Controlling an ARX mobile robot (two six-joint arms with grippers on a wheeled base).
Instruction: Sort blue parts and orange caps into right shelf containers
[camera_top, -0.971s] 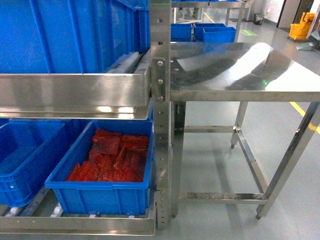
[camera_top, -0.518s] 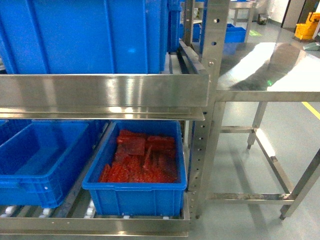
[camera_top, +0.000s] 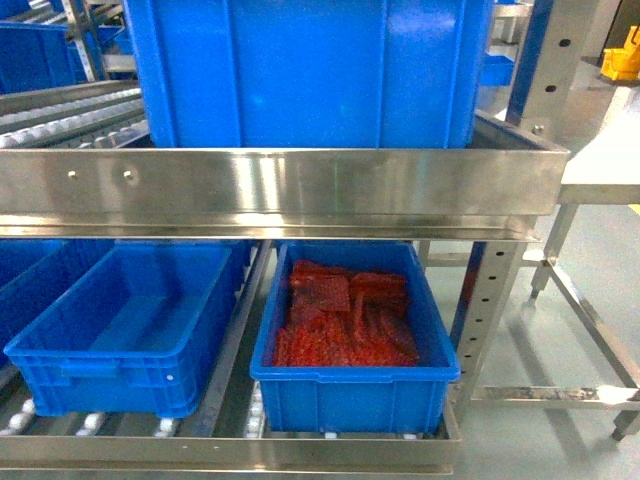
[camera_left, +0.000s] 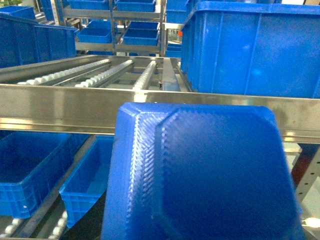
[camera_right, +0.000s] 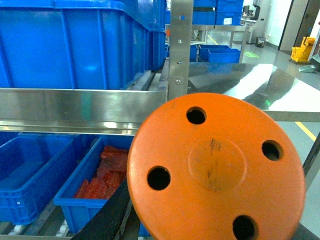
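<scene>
A blue part (camera_left: 205, 175) with a smooth, rounded face fills the lower left wrist view; my left gripper holds it and its jaws are hidden behind it. An orange cap (camera_right: 215, 167), round with several holes, fills the right wrist view, held by my right gripper, of which only a dark finger (camera_right: 102, 212) shows. Neither gripper appears in the head view. On the shelf ahead stand the blue containers: a large crate (camera_top: 310, 70) on the upper level, an empty crate (camera_top: 100, 362) at the lower left, and a crate (camera_top: 350, 378) holding red-orange pieces (camera_top: 345, 320) at the lower right.
A steel shelf rail (camera_top: 280, 185) crosses the head view between the levels. Roller lanes (camera_top: 70, 115) run at the upper left. A steel upright (camera_top: 555, 60) and a steel table (camera_top: 600, 170) stand at the right, with a yellow mop bucket (camera_top: 622, 55) beyond.
The head view has swung left: the shelf and its crates have slid right in the frame, and the steel table has moved almost out of view.
</scene>
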